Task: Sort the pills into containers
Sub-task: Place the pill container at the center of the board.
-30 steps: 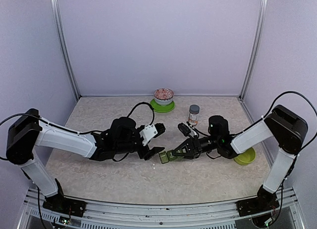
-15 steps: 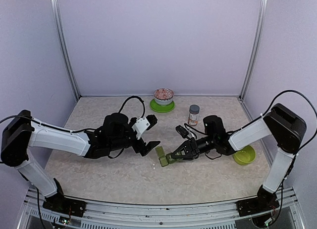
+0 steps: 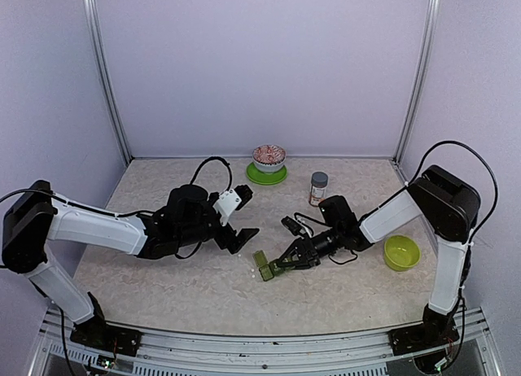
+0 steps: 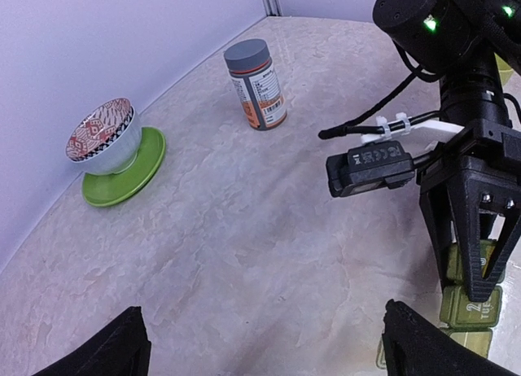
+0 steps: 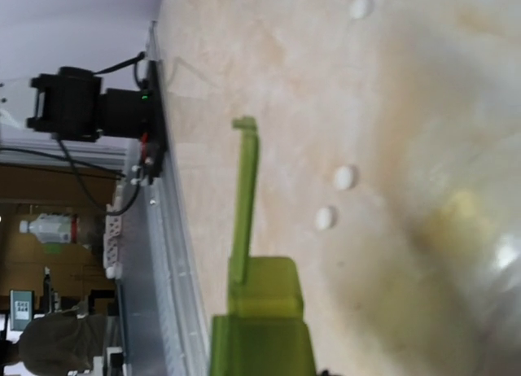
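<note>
Hold the right hand (image 3: 285, 262) clamped shut on the containers (image 3: 264, 268), one lid (image 5: 244, 189) raised, steady beside the pills (image 5: 344, 177) on the bench (image 3: 146, 185); lower the wide-open left hand (image 3: 242, 239) squarely over just one; pinch softly to avoid flicking it away.

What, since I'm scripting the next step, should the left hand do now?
Probably lower the open left hand onto a loose pill and pinch it: several lie on the table beside the container, which the right hand holds with one lid open.
</note>
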{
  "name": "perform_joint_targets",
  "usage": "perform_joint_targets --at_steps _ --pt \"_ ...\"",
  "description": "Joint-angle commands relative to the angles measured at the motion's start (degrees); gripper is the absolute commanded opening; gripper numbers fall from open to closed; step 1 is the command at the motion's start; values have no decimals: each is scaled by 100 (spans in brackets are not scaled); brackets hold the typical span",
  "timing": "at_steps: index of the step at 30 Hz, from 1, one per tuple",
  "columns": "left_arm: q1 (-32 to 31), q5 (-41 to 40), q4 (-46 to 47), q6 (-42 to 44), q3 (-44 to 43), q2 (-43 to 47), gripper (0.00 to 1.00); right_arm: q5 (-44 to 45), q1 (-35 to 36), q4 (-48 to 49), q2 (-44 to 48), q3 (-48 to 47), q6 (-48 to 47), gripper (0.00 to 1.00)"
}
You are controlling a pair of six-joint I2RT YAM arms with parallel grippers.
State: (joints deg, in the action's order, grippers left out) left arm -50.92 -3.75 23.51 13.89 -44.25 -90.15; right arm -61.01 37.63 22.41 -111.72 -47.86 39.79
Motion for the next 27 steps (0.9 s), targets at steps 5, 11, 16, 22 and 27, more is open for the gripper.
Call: perform_joint_targets --at_steps 5,11,16,22,27 --pt "47 -13 115 -153 57 129 97 232 -123 -814 -385 -539 -595 10" --pt "55 10 130 -165 66 129 97 311 -139 -1230 -466 -803 -810 16" --pt "64 11 146 -165 74 122 97 437 -170 -1556 -471 -941 -1003 23" --pt "64 -7 184 -169 108 161 97 587 -212 -1815 -496 -1058 -1165 32" --pt "68 12 203 -175 112 151 97 843 -260 -2116 -458 -1153 -1308 43"
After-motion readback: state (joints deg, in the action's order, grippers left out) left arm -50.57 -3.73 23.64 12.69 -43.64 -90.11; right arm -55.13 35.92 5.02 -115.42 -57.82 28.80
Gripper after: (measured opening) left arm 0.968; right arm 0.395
